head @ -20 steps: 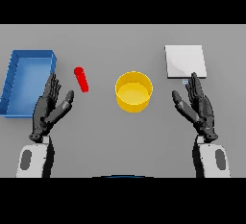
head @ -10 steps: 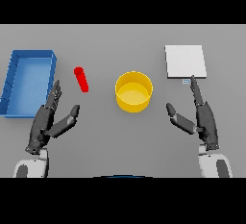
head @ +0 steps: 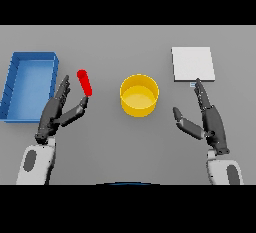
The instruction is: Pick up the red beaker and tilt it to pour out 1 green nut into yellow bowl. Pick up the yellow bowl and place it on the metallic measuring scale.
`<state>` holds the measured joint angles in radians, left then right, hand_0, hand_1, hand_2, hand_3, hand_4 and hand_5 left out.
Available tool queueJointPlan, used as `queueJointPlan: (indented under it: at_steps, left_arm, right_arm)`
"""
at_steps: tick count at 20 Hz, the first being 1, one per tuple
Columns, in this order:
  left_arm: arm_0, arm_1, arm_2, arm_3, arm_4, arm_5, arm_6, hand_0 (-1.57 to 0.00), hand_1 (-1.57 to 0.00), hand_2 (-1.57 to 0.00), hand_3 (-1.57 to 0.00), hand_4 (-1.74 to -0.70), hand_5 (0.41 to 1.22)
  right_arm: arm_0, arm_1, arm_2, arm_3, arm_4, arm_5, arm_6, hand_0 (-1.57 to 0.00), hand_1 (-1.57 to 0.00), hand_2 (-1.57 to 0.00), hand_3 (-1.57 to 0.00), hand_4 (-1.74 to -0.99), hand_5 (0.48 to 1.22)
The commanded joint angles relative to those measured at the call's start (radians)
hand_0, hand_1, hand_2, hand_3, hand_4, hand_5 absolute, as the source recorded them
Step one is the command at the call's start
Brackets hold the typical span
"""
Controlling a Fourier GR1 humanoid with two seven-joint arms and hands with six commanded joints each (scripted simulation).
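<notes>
Head view, red beaker (head: 84,82): standing upright on the table between blue tray (head: 30,84) and yellow bowl (head: 139,95); we see no green nut.
Head view, left hand (head: 56,113): released, fingers straight, thumb tip just beside the beaker's lower end, gripping nothing.
Head view, right hand (head: 207,119): released, idle, fingertip near the metallic measuring scale (head: 193,63).
Head view, yellow bowl: upright, centre table, well apart from the scale.
Risk, as we judge it: the slim beaker may topple from a thumb nudge, or a late closure may pinch only its tip and spill the pour short of the bowl.
</notes>
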<state>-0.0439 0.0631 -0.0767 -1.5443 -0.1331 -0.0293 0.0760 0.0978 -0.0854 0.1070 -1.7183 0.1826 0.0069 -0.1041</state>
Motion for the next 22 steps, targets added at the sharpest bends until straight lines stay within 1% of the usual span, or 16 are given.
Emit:
queueJointPlan:
  at_steps: [1, 2, 3, 4, 6, 8, 10, 11, 13, 14, 15, 17, 18, 19, 20, 22]
  left_arm:
    - [-0.040, 0.005, 0.012, 0.046, -0.002, 0.001, -0.006, 0.00, 0.00, 0.00, 0.00, -1.18, 0.648]
    - [-0.065, 0.003, 0.015, 0.086, -0.009, 0.002, -0.014, 0.00, 0.00, 0.00, 0.00, -1.18, 0.644]
    - [-0.090, -0.001, 0.017, 0.124, -0.018, 0.008, -0.028, 0.00, 0.00, 0.00, 0.00, -1.18, 0.640]
    - [-0.116, 0.001, 0.023, 0.160, -0.017, 0.005, -0.043, 0.00, 0.00, 0.00, 0.00, -1.18, 0.637]
    - [-0.174, 0.001, 0.034, 0.217, -0.014, -0.001, -0.065, 0.00, 0.00, 0.00, 0.00, -1.18, 0.637]
    - [-0.206, 0.002, 0.042, 0.264, -0.016, -0.002, -0.093, 0.00, 0.00, 0.00, 0.00, -1.20, 0.646]
    - [-0.248, 0.000, 0.039, 0.304, -0.038, 0.011, -0.091, 0.00, 0.00, 0.00, 0.00, -1.20, 0.654]
    - [-0.263, 0.002, 0.042, 0.329, -0.044, 0.016, -0.087, 0.00, 0.00, 0.00, 0.00, -1.20, 0.657]
    - [-0.316, -0.004, 0.052, 0.384, -0.054, 0.033, -0.074, 0.00, 0.00, 0.00, 0.00, -1.20, 0.663]
    - [-0.333, -0.001, 0.058, 0.413, -0.059, 0.037, -0.080, 0.00, 0.00, 0.00, 0.00, -1.20, 0.664]
    - [-0.342, -0.012, 0.054, 0.425, -0.063, 0.046, -0.093, 0.00, 0.00, 0.00, 0.00, -1.20, 0.669]
    - [-0.366, -0.021, 0.063, 0.470, -0.068, 0.060, -0.108, 0.00, 0.00, 0.00, 0.00, -1.21, 0.673]
    - [-0.377, -0.019, 0.072, 0.502, -0.068, 0.065, -0.125, 0.00, 0.00, 0.00, 0.00, -1.22, 0.678]
    - [-0.399, -0.025, 0.084, 0.523, -0.058, 0.068, -0.143, 0.00, 0.00, 0.00, 0.00, -1.23, 0.687]
    - [-0.406, -0.030, 0.094, 0.535, -0.044, 0.063, -0.172, 0.00, 0.00, 0.00, 0.00, -1.25, 0.695]
    - [-0.435, -0.040, 0.132, 0.599, -0.014, 0.066, -0.225, 0.00, 0.00, 0.00, 0.00, -1.29, 0.708]
  right_arm:
    - [0.000, 0.000, -0.006, 0.009, -0.008, 0.002, 0.006, 0.00, 0.00, 0.00, 0.00, -1.219, 0.626]
    - [-0.003, -0.001, -0.008, 0.010, -0.009, 0.002, 0.007, 0.00, 0.00, 0.00, 0.00, -1.220, 0.626]
    - [0.015, -0.002, -0.006, 0.007, -0.010, 0.007, -0.015, 0.00, 0.00, 0.00, 0.00, -1.225, 0.627]
    - [0.018, 0.008, 0.003, 0.004, -0.002, 0.002, -0.019, 0.00, 0.00, 0.00, 0.00, -1.229, 0.626]
    - [0.003, 0.003, 0.001, 0.008, 0.006, -0.002, -0.003, 0.00, 0.00, 0.00, 0.00, -1.227, 0.625]
    - [0.014, -0.006, -0.005, 0.002, 0.009, -0.005, -0.007, 0.00, 0.00, 0.00, 0.00, -1.218, 0.626]
    - [0.005, 0.005, -0.004, 0.001, -0.008, 0.003, 0.005, 0.00, 0.00, 0.00, 0.00, -1.229, 0.628]
    - [0.004, -0.004, -0.013, 0.010, -0.011, 0.003, 0.004, 0.00, 0.00, 0.00, 0.00, -1.227, 0.630]
    - [0.009, -0.007, -0.018, -0.001, -0.026, 0.011, -0.009, 0.00, 0.00, 0.00, 0.00, -1.231, 0.633]
    - [-0.005, -0.005, -0.016, 0.003, -0.027, 0.012, 0.010, 0.00, 0.00, 0.00, 0.00, -1.233, 0.634]
    - [-0.010, -0.006, -0.018, 0.011, -0.026, 0.011, 0.018, 0.00, 0.00, 0.00, 0.00, -1.234, 0.635]
    - [0.010, -0.001, -0.011, 0.013, -0.017, 0.010, -0.001, 0.00, 0.00, 0.00, 0.00, -1.240, 0.639]
    - [0.012, 0.002, -0.008, 0.003, -0.007, 0.000, -0.004, 0.00, 0.00, 0.00, 0.00, -1.241, 0.641]
    - [0.013, -0.002, -0.012, 0.000, -0.011, 0.002, 0.004, 0.00, 0.00, 0.00, 0.00, -1.242, 0.642]
    - [0.014, -0.005, -0.019, -0.006, -0.021, 0.003, 0.008, 0.00, 0.00, 0.00, 0.00, -1.245, 0.642]
    - [0.011, -0.002, -0.017, 0.002, -0.020, 0.002, 0.007, 0.00, 0.00, 0.00, 0.00, -1.246, 0.645]
